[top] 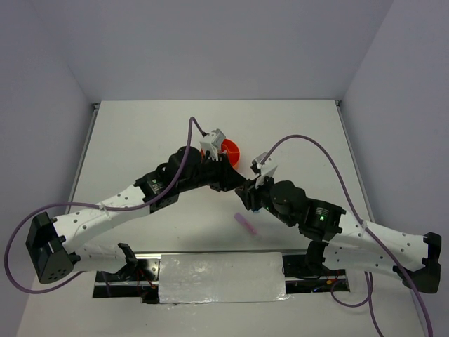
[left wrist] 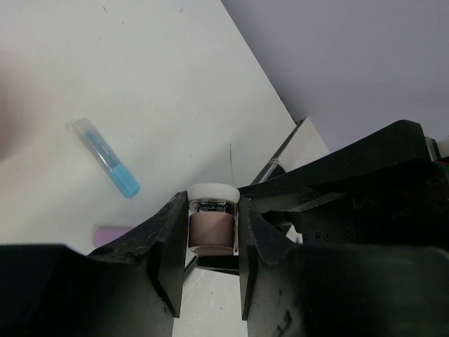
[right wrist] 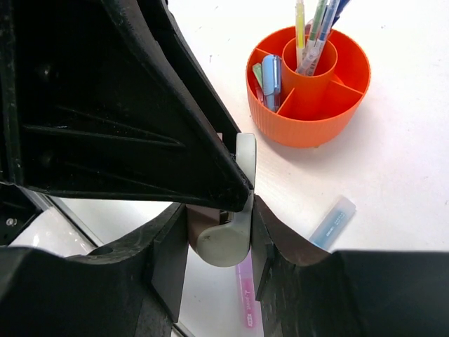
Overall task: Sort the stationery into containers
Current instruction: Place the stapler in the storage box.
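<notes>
**Desk:** Top view?
**Operator:** My left arm (top: 105, 210) and right arm (top: 372, 235) meet mid-table, near the orange organiser (top: 233, 151). A pink marker (top: 245, 223) lies on the table close by.
**Desk:** Left wrist?
**Operator:** My left gripper (left wrist: 212, 205) is clamped on the small stapler.
**Desk:** Right wrist?
**Operator:** There my right gripper (right wrist: 219, 214) grips the same stapler. Pens (right wrist: 312, 35) stand in the organiser's centre cup.

No writing is showing clearly enough to read. The pink marker (right wrist: 245, 298), lying toward the near edge of the table (top: 140, 140), is carrying dark print too small to make out.
</notes>
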You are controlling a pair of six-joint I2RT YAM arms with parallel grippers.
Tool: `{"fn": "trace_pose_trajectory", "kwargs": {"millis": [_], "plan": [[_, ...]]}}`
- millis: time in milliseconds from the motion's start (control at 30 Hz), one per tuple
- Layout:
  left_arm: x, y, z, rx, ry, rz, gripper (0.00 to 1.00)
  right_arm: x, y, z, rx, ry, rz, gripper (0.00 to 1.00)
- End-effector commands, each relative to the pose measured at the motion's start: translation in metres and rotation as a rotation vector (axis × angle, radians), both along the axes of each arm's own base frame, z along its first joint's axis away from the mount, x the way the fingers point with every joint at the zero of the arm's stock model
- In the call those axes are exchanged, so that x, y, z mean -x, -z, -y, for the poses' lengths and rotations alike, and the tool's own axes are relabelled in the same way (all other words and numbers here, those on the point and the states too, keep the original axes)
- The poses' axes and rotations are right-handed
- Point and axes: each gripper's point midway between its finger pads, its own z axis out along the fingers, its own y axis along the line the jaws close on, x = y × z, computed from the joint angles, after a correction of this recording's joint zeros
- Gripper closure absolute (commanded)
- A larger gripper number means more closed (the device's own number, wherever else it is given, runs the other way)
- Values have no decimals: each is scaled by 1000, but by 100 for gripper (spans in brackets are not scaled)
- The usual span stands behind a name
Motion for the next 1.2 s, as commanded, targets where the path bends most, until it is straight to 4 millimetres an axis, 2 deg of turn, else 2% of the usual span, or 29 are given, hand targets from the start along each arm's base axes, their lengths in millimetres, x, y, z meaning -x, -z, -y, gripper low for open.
{"fn": "trace_pose_trajectory", "kwargs": {"millis": [0,33,100,133,167,233,267,300,333,367,400,467,500,633,667,700,833,867,900,933,967,1167], "plan": [[-2,-35,2,50,12,92,100,2,-34,-7,-74,-31,40,85],[-3,-38,4,49,16,102,100,5,-33,-7,-77,-43,38,82],[-9,-42,4,32,5,140,100,6,-34,-6,-95,-44,37,57],[-14,-42,4,10,-15,139,100,7,-36,1,-117,-23,38,25],[-25,-43,0,-15,-64,161,100,-1,-36,17,-145,84,21,1],[-42,-44,-5,-70,-148,164,100,-4,-43,43,-212,192,20,0],[-51,-44,-10,-93,-204,166,100,-8,-39,63,-225,297,-2,0],[-67,-44,-20,-122,-306,172,100,-7,-39,74,-248,346,-21,0],[-79,-46,-21,-134,-364,175,100,-5,-50,88,-306,389,-30,0],[-87,-47,-24,-143,-411,183,100,-2,-43,98,-308,430,-67,0],[-104,-50,-28,-164,-501,200,100,-1,-52,110,-343,466,-69,0],[-122,-49,-33,-190,-600,210,100,3,-47,123,-324,506,-97,0],[-137,-48,-35,-216,-683,221,100,4,-52,127,-343,519,-105,0],[-173,-36,-36,-307,-870,237,100,8,-45,132,-281,524,-130,0],[-185,-31,-28,-328,-901,242,100,8,-45,131,-278,526,-135,0],[-191,-29,-33,-345,-968,245,100,9,-44,130,-274,522,-142,0],[-212,-16,-26,-423,-1049,280,100,11,-42,121,-277,467,-147,0],[-219,-10,-17,-441,-1054,289,100,12,-40,121,-276,461,-148,0],[-222,-5,-15,-466,-1061,294,100,12,-40,120,-276,455,-148,0],[-226,13,-16,-530,-1078,295,100,14,-39,119,-278,442,-149,0],[-229,9,-14,-515,-1098,292,100,14,-39,119,-280,439,-150,0],[-235,41,-11,-554,-1124,295,100,18,-33,116,-272,406,-154,0]]}}
